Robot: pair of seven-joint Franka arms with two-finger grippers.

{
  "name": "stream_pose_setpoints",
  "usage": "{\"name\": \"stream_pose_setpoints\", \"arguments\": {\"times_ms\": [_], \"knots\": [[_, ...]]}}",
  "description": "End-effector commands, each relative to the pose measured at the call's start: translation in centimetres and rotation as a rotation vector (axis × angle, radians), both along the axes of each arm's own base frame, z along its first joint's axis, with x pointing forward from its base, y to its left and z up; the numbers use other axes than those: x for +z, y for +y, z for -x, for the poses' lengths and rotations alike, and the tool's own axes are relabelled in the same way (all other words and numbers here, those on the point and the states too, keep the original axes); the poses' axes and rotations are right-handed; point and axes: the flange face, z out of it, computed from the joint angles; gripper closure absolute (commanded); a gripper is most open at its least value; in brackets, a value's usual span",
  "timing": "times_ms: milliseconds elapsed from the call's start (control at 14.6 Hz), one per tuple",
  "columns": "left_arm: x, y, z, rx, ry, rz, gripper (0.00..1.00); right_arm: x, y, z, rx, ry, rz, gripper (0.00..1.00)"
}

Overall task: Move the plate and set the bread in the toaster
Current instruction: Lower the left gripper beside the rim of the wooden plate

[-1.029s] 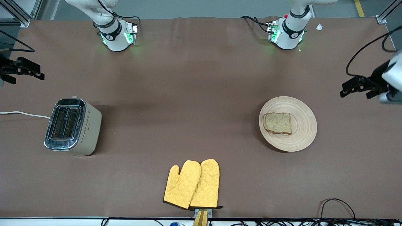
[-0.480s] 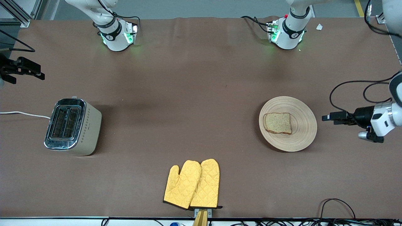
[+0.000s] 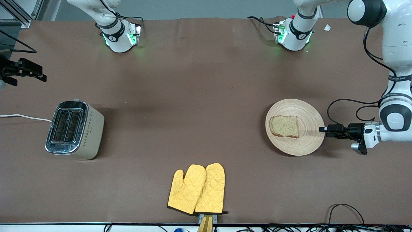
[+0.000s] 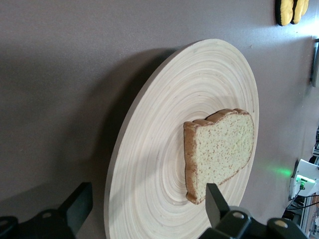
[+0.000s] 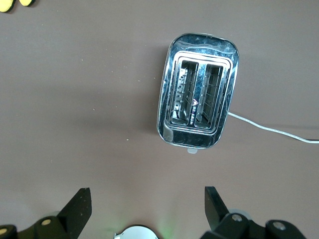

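The round wooden plate [image 3: 308, 141] lies on the table toward the left arm's end, with the bread [image 3: 284, 126] slice lying flat on it. My left gripper [image 3: 323, 129] is open and low at the plate's rim, on the side toward the left arm's end. In the left wrist view the plate [image 4: 164, 129] edge lies between the open fingers of the left gripper [image 4: 147, 209], and the bread [image 4: 222, 149] sits past them. The toaster [image 3: 74, 130] stands toward the right arm's end with both slots empty. My right gripper [image 3: 39, 73] waits open in the air above the table near the toaster [image 5: 198, 97].
A pair of yellow oven mitts [image 3: 197, 189] lies near the table's front edge, midway along it. The toaster's white cord [image 3: 22, 116] runs off the table's end. Black cables [image 3: 346, 212] lie at the front edge toward the left arm's end.
My left arm has swung down and in from the table's end, and its gripper now sits low at the plate's rim. The right gripper, plate, bread and toaster have not moved.
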Motion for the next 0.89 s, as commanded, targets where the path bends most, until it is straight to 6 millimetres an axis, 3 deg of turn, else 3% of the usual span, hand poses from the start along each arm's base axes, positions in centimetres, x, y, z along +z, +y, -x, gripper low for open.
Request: {"name": "stream_pose_setpoints", "arguments": {"times_ms": [0, 137, 275, 480, 618, 824], "knots": [[-1.1, -0.4, -0.4, -0.003, -0.024, 0.05, 0.08, 0.6, 0.0, 0.6, -0.003, -0.006, -0.011, 0.0], [-2.2, -0.4, -0.2, -0.039, -0.067, 0.08, 0.38, 0.5, 0.2, 0.7, 0.0, 0.001, -0.009, 0.0], [-2.9, -0.5, 0.0, -0.064, -0.087, 0.091, 0.63, 0.5, 0.1, 0.6, -0.002, -0.001, -0.011, 0.0], [-3.4, -0.2, 0.2, -0.073, -0.097, 0.098, 0.74, 0.4, 0.3, 0.6, 0.001, 0.002, -0.011, 0.0], [-3.4, -0.4, 0.2, -0.086, -0.108, 0.102, 1.0, 0.4, 0.3, 0.5, 0.001, -0.001, -0.011, 0.0], [-2.0, -1.6, -0.8, -0.107, -0.139, 0.112, 1.0, 0.4, 0.3, 0.6, 0.003, 0.002, -0.011, 0.0]]}}
